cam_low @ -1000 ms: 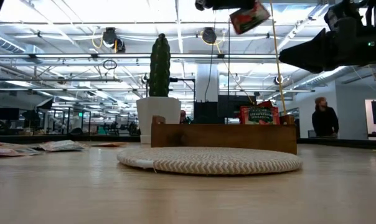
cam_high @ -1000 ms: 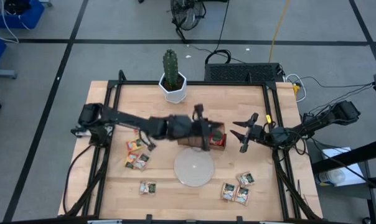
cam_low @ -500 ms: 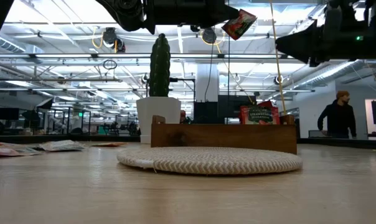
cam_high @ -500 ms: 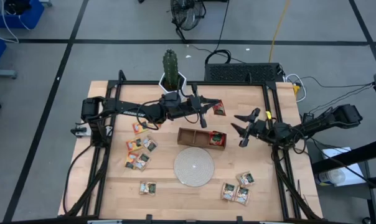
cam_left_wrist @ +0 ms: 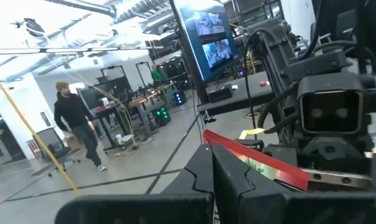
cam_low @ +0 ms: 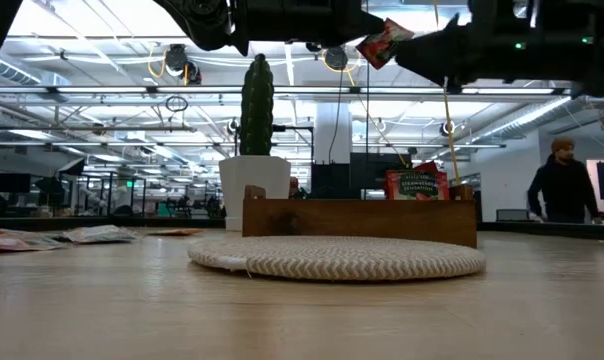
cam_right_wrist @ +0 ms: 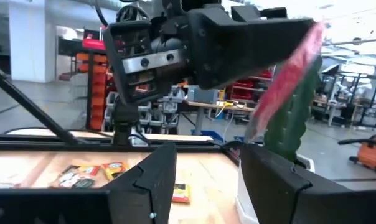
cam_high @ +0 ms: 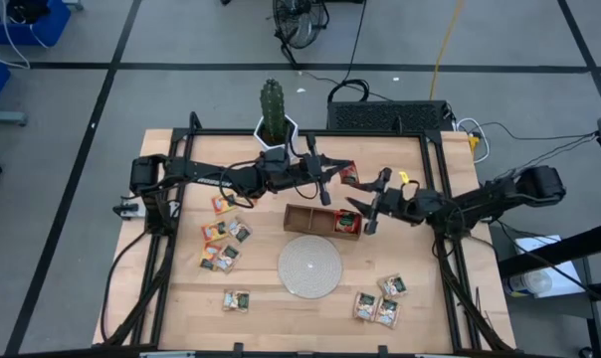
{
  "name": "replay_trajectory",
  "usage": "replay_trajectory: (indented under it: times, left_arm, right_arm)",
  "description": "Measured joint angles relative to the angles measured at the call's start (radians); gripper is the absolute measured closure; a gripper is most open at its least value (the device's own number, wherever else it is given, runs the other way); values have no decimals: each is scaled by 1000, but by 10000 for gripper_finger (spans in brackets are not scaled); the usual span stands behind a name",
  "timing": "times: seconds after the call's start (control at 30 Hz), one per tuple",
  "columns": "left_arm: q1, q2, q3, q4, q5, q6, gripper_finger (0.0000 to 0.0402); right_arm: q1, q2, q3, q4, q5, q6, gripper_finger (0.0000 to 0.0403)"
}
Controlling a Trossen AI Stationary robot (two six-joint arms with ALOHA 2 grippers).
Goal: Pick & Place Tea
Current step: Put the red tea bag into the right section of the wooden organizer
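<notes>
My left gripper (cam_high: 337, 175) is clamped on a red sachet (cam_high: 349, 175), holding it in the air above the far side of the tray (cam_high: 310, 218), to the right of the cactus pot (cam_high: 277, 142). In the low view the sachet (cam_low: 382, 42) hangs tilted, high over the tray's (cam_low: 359, 221) right end. From my left wrist the sachet (cam_left_wrist: 263, 163) shows edge-on as a red strip pinched between my fingers (cam_left_wrist: 228, 180).

My right gripper (cam_high: 372, 211) has its fingers apart with nothing between them. It hovers just beside the tray's right end, pointing toward the held sachet. From my right wrist, the sachet (cam_right_wrist: 287, 78) hangs ahead of my open fingers (cam_right_wrist: 150, 180), under the left gripper (cam_right_wrist: 238, 37).

One red sachet (cam_high: 346, 220) stands upright in the tray's right compartment. The woven disc (cam_high: 309, 267) lies just in front of the tray. More sachets lie on the table (cam_high: 261, 318): a group (cam_high: 222, 244) to the tray's left, one (cam_high: 236, 299) left of the disc, and three (cam_high: 380, 300) right of the disc.

A person (cam_low: 562, 190) stands in the room beyond the table.
</notes>
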Motion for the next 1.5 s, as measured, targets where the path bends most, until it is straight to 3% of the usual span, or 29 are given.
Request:
replay_trajectory:
  times: [0.2,0.37,0.77,1.23,1.37,1.5]
  left_arm:
    - [0,0,0,-45,-36,19,402]
    - [1,0,0,-52,-44,24,402]
    - [1,0,0,-39,-74,82,401]
    - [0,-1,0,11,-76,107,401]
    - [0,-1,0,10,-74,103,401]
    - [-3,-1,0,11,-69,102,401]
  right_arm:
    - [-9,55,46,7,9,-47,236]
    - [-9,48,47,63,105,-89,236]
    - [-9,41,48,48,186,-94,236]
    - [-9,41,48,67,189,-120,238]
    - [-9,41,48,67,190,-140,259]
    - [-9,41,48,83,189,-172,317]
